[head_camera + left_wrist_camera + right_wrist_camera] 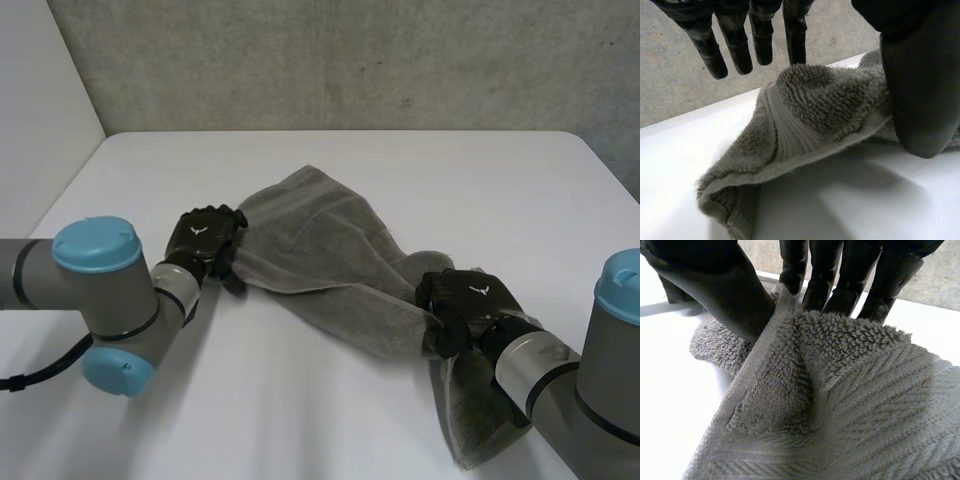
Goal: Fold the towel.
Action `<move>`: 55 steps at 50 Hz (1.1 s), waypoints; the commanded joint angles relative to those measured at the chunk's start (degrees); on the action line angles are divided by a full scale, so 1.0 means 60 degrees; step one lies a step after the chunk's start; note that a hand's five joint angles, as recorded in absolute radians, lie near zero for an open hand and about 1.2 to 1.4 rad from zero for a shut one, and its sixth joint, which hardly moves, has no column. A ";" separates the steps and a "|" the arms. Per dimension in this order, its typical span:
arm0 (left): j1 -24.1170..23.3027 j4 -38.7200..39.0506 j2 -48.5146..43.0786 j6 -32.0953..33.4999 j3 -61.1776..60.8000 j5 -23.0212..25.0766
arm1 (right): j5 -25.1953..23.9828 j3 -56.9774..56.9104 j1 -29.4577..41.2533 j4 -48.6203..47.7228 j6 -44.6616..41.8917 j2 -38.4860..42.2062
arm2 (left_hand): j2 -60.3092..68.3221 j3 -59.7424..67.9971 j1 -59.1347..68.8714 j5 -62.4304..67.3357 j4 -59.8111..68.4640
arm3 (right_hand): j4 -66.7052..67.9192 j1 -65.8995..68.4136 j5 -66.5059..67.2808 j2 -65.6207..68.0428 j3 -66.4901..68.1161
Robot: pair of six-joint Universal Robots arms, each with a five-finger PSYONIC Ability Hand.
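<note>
Towel (330, 255), grey, lies bunched in a diagonal rope across the white table (420, 165). Head view: left hand (203, 238) is on its 9 o'clock end, right hand (465, 298) on its 4 o'clock end, and a loose tail trails toward 5 o'clock under the right arm. Step looks like grasp and stretch, no fold made yet. The next move likely calls for pulling the ends apart to flatten the cloth before bringing one edge over.

Left wrist view: straight fingers (795, 35) are behind the bunched corner and the thumb (920, 90) in front, pinching towel. It adds that the corner hangs clear of the table, shadow beneath.

Right wrist view: the hemmed edge is nipped between thumb (715, 285) and fingers (840, 285), a pinch the head view hides.
</note>
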 commanded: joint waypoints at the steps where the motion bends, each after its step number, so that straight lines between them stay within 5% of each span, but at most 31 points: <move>1: -0.0160 -0.0019 -0.0361 -0.0010 0.0532 0.0008 | -0.0228 0.0040 -0.0056 0.0002 0.0004 -0.0006 | 0.1292 0.1300 0.1258 0.1239 0.1277 | 0.0693 0.0731 0.0768 0.0934 0.1029; 6: -0.0160 -0.0004 -0.0288 -0.0068 0.0649 0.0037 | -0.0272 -0.0004 -0.0291 0.0002 0.0019 -0.0036 | 0.4959 0.4967 0.4925 0.4906 0.4944 | 0.0693 0.0731 0.0768 0.0934 0.1029; 18: -0.0145 0.0010 0.0577 -0.0127 0.0268 0.0052 | -0.1208 -0.0589 -0.0730 0.0528 0.0004 -0.0402 | 0.4909 0.4916 0.4875 0.4856 0.4893 | 0.0693 0.0731 0.0768 0.0934 0.1029; 33: -0.0145 0.0421 -0.0375 0.0034 0.0370 0.0037 | -0.1400 -0.0516 -0.0862 0.0632 0.0004 -0.0197 | 0.5469 0.5477 0.5436 0.5416 0.5454 | 0.0693 0.0731 0.0768 0.0934 0.1029; 38: -0.0145 0.0435 -0.0434 0.0034 0.0414 0.0022 | -0.1459 -0.0502 -0.0862 0.0661 -0.0010 0.0052 | 1.0067 1.0074 1.0033 1.0014 1.0052 | 0.0693 0.0731 0.0768 0.0934 0.1029; 47: 0.0002 0.0172 0.2401 -0.0142 -0.0156 0.0066 | -0.2206 -0.1600 -0.1228 0.1628 -0.0611 -0.0636 | 1.0288 1.0295 1.0254 1.0235 1.0272 | 0.0693 0.0731 0.0768 0.0934 0.1029; 55: -0.0057 -0.0339 0.5038 -0.0316 0.0193 0.0110 | -0.3392 -0.4940 -0.1462 0.4001 -0.1973 -0.1764 | 1.0288 1.0295 1.0254 1.0235 1.0272 | 0.0693 0.0731 0.0768 0.0934 0.1029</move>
